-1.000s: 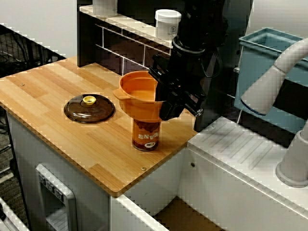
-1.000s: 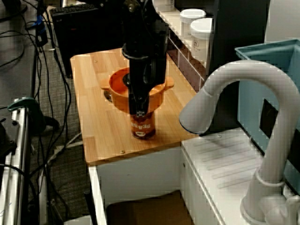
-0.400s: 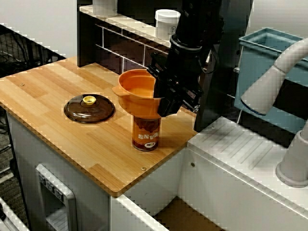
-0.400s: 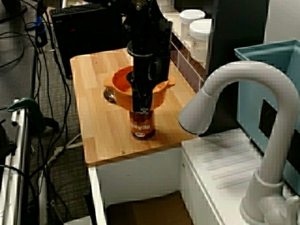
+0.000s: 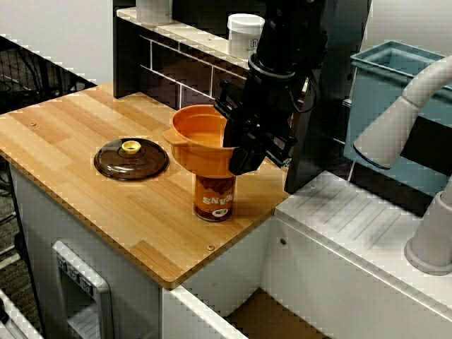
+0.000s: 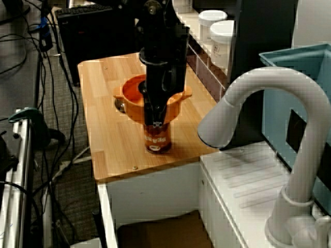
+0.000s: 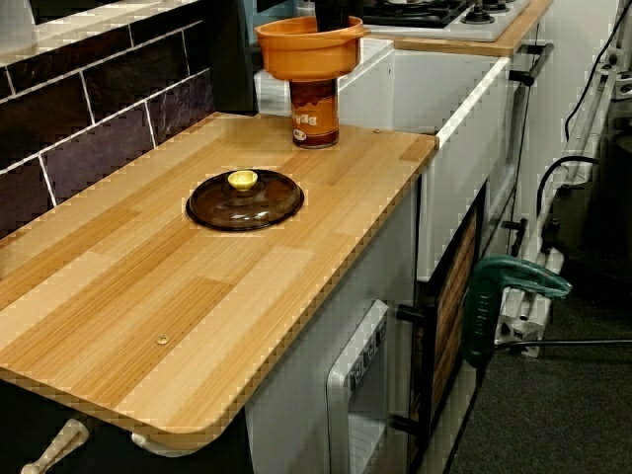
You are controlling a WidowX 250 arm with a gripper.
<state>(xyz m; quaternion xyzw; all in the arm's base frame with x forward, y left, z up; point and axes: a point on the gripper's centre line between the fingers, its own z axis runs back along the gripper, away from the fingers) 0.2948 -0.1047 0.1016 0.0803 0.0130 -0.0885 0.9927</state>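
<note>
Your black gripper (image 5: pixel 239 159) clamps the rim of the orange plastic bowl (image 5: pixel 200 138) atop the brown labelled jar (image 5: pixel 214 199); any lift calls for a level wrist.

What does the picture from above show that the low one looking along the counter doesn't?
Only the view from above shows the black gripper clamped on the rim of the orange pot, the white tap and the blue bin. Only the low view along the counter shows the stove burners at the back. Both show the orange pot over the brown jar, the glass lid and the wooden counter.
</note>
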